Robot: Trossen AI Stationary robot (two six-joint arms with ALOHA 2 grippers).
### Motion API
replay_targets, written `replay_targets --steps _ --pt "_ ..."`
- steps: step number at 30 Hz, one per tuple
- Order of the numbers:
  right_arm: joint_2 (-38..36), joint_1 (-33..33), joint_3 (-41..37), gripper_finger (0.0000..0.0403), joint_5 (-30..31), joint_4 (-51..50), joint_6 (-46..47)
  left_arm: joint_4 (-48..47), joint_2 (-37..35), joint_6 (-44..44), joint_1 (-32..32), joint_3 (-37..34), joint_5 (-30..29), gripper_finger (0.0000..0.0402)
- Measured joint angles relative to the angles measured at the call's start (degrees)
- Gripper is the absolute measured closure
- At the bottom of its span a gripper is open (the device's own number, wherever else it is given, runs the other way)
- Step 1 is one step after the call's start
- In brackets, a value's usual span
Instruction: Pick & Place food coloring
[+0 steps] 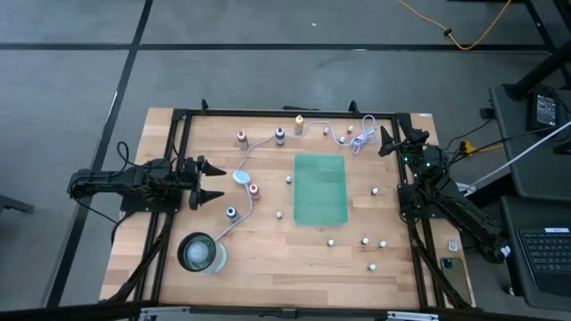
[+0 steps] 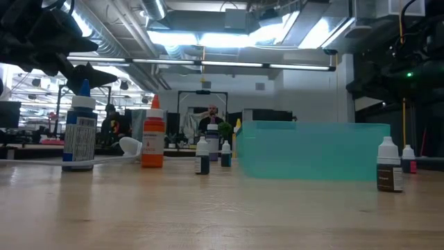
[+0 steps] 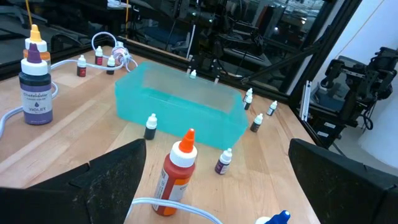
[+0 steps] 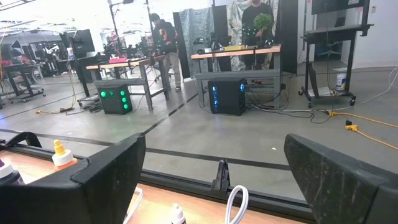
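1. Nothing looks placed yet: the teal bin (image 1: 320, 189) at mid-table appears bare inside, though from above small white caps would be hard to spot against it.
2. The food coloring is scattered over the table (image 1: 268, 267). Larger bottles stand on the left half: a red bottle (image 1: 253, 189), a blue bottle (image 1: 231, 212), and along the far edge another red one (image 1: 241, 136), a violet bottle (image 1: 279, 135) and an orange bottle (image 1: 299, 122).
3. Tiny white-capped bottles (image 1: 365, 240) lie around the bin, mostly on its right and near side.
4. The left gripper (image 1: 211, 183) hovers at the table's left edge, jaws spread wide and holding nothing; the red bottle stands just ahead of it in the wrist view (image 3: 176, 175).
5. The right gripper (image 1: 387, 141) waits at the far right corner, jaws spread, empty, pointing off past the table edge.
6. So I judge the whole task is left: every bottle is yet to be picked.
7. Room: a white cable (image 1: 268, 141) with a pale puck (image 1: 242, 177) snakes between the left bottles, and a glass jar (image 1: 200, 252) sits at the near left corner. The black frame rails (image 1: 183, 143) hem both sides; the near middle is open.
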Motion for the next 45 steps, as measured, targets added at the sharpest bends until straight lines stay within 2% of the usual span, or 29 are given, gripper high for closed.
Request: replay_targets --steps 45 --pt "0.02 -0.01 0.00 0.0019 0.00 0.00 0.01 0.02 0.00 -0.01 0.00 -0.01 -1.37 0.0013"
